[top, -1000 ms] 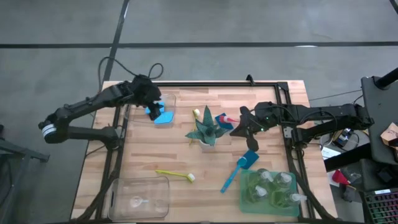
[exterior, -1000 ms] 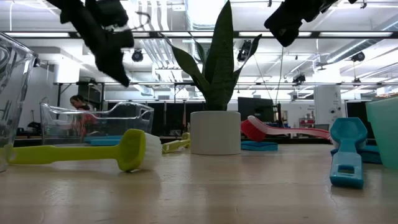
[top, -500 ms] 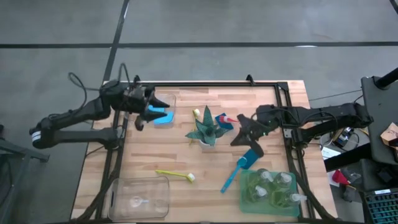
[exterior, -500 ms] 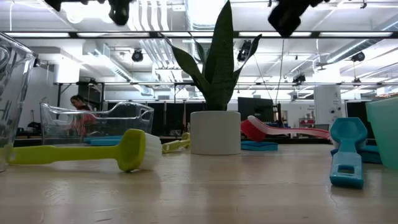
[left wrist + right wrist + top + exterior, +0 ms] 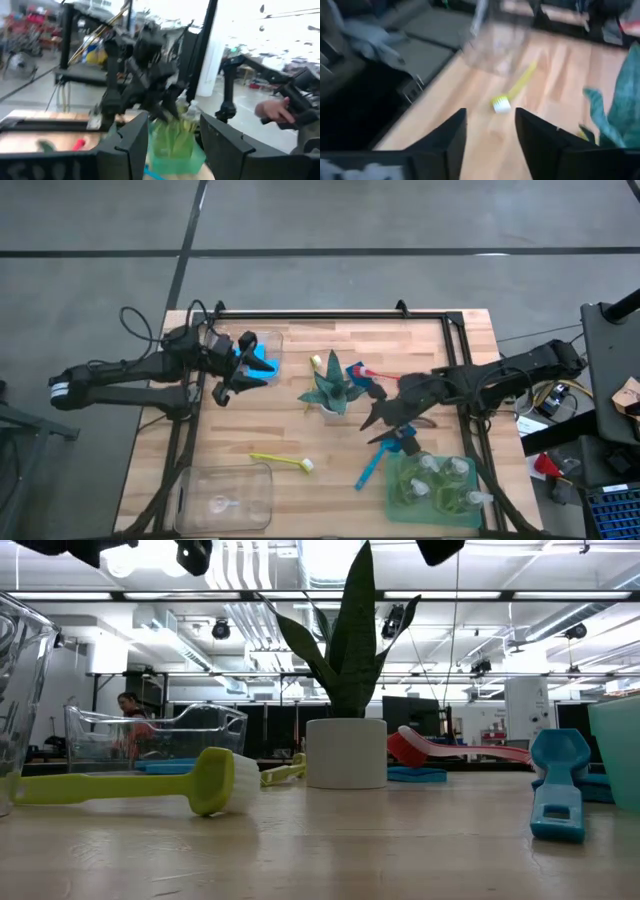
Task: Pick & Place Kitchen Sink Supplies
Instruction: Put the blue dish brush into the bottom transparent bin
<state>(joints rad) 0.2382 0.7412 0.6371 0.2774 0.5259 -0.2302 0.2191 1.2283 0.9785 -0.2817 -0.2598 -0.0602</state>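
From above: the left claw hangs over the worktop near its left edge, right beside a clear bin with blue sponges in it. Its fingers are spread and hold nothing. The right claw sits between the plant and the blue brush, also parted and empty. The red brush lies just to the right of the plant. A yellow brush lies near the front, beside another clear bin at the front left corner. The pump bottles stand in the green tray at the front right.

Table-level shot: yellow brush lies flat up close on the left, plant pot in the middle, red brush just to the right of it, blue brush on the right. Both arms only poke in along the top edge.

Left wrist cam: fingers wide apart, nothing between them, looking at the tray of bottles and the other arm. A person's hand shows in the room beyond.

Right wrist cam: fingers apart and empty, above bare wood, with the yellow brush ahead and a leaf off to one side.
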